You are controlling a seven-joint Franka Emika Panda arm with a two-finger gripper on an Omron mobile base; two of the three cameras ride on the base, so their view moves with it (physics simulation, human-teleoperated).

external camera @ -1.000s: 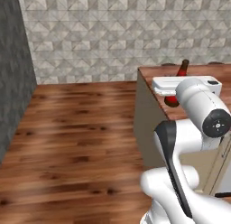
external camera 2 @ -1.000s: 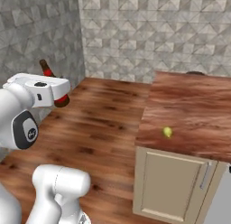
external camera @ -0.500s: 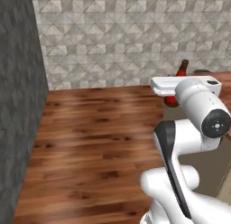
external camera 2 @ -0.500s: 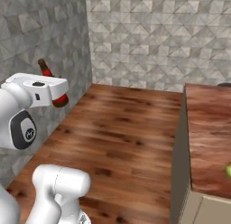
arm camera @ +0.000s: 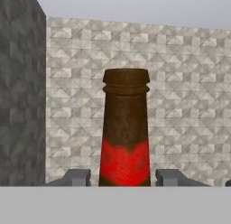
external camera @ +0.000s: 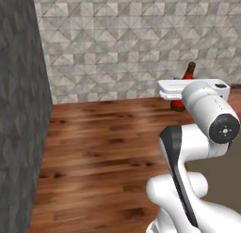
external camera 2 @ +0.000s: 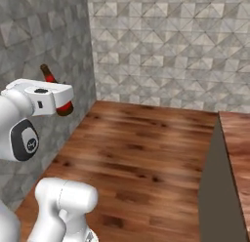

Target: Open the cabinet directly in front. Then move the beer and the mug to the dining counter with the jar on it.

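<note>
One item, the beer (arm camera: 125, 137), was pinched between the gripper (arm camera: 122, 177) fingers and carried upright above the wood floor (external camera: 108, 147) near the far wall, so its delivery to the counter, and the mug's, remained undone.

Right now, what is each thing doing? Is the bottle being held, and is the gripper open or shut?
beer: held up off the floor, upright between the gripper's fingers, neck sticking up past the hand.
gripper: shut on the beer, one finger on each side of it.
dining counter: wood top at the right edge, nothing on the part that shows.
</note>
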